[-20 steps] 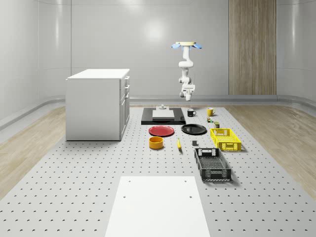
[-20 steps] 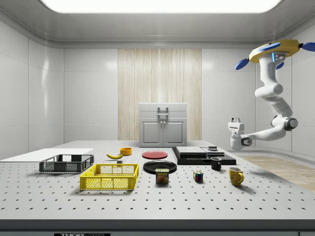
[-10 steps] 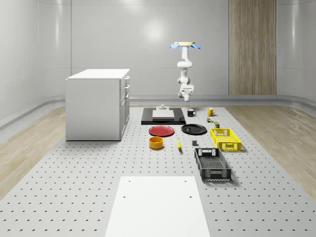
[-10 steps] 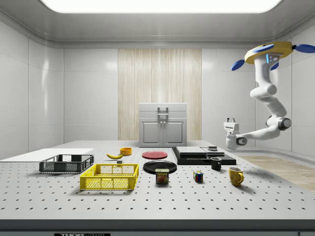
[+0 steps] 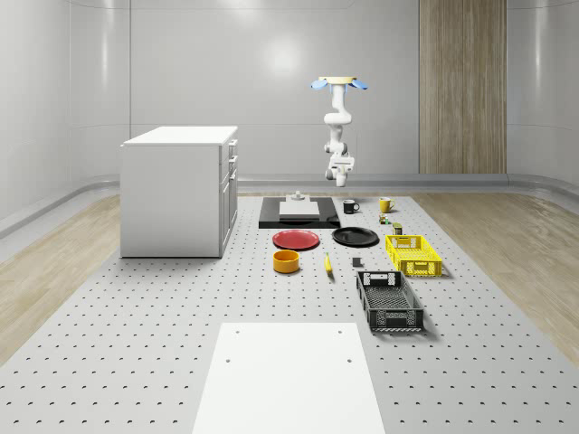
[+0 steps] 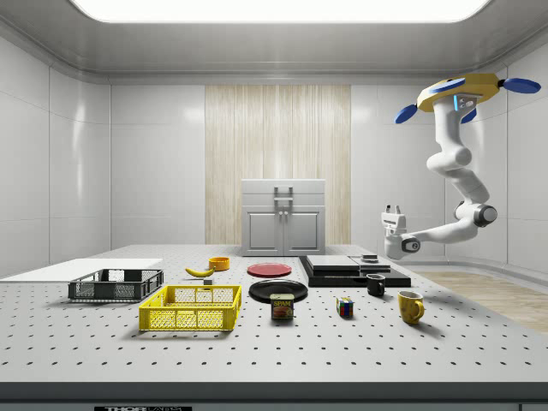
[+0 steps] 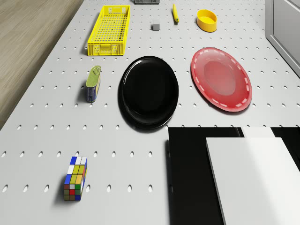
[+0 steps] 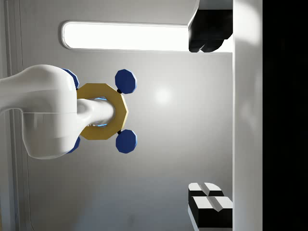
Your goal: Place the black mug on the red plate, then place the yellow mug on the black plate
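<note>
Side view: finds the black mug upright on the surface, just in front of the black slab, below the claw and a little toward that view's left of it; well apart, no contact; places the yellow mug nearer the camera, to the black mug's right, also upright on the surface; shows the red plate and the black plate bare, further to that view's left, close together.

Whole-scene view: puts the drone hovering high over the far end of the surface, arm hanging down, claw in the air above the black mug; sets the yellow mug to that mug's right; lays the red plate and black plate side by side nearer the camera.

Wrist view: looks along the claw up at the drone; shows the fingers spread wide, released, gripping nothing, touching nothing; in the side view, fingers pointing upward.

Counted: two mugs, two plates; two baskets, one yellow and one black; one yellow bowl; one banana; one can; one colour cube; one cabinet.
</note>
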